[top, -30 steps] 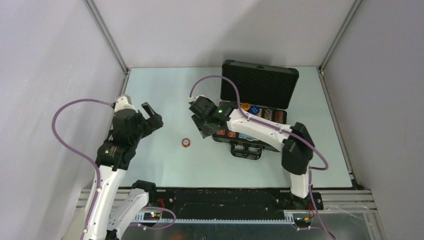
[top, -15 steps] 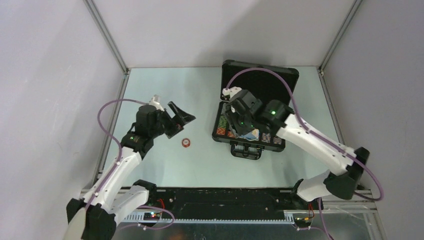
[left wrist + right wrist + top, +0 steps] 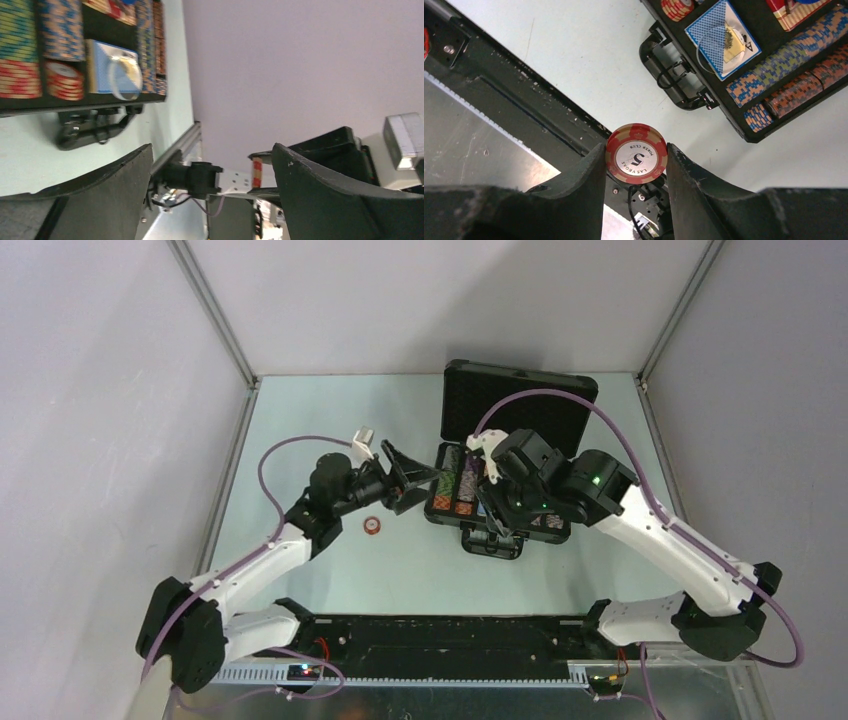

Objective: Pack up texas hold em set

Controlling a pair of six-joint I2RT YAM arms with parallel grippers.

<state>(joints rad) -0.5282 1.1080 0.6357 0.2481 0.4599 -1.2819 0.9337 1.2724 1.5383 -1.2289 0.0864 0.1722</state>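
The black case (image 3: 448, 512) lies open at mid-table, its foam-lined lid (image 3: 520, 405) standing up behind. Inside lie multicoloured chip rows (image 3: 776, 70) and a blue-backed card pack (image 3: 723, 39). My right gripper (image 3: 636, 160) is shut on a red-white chip (image 3: 636, 153) marked 5, held on edge above the case's front handle (image 3: 674, 75). In the top view the right gripper (image 3: 497, 512) hovers over the case front. My left gripper (image 3: 420, 480) stands open and empty just left of the case, tilted sideways. Another red-white chip (image 3: 372, 525) lies on the table below it.
The left wrist view shows the case (image 3: 85, 50) at the upper left and the held chip's edge (image 3: 257, 171) between my open fingers (image 3: 340, 200). The black base rail (image 3: 450, 635) runs along the near edge. Grey walls close in the table.
The left arm swung right from the table's left side up to the case. The right arm carried the chip from left of the case to over its front.
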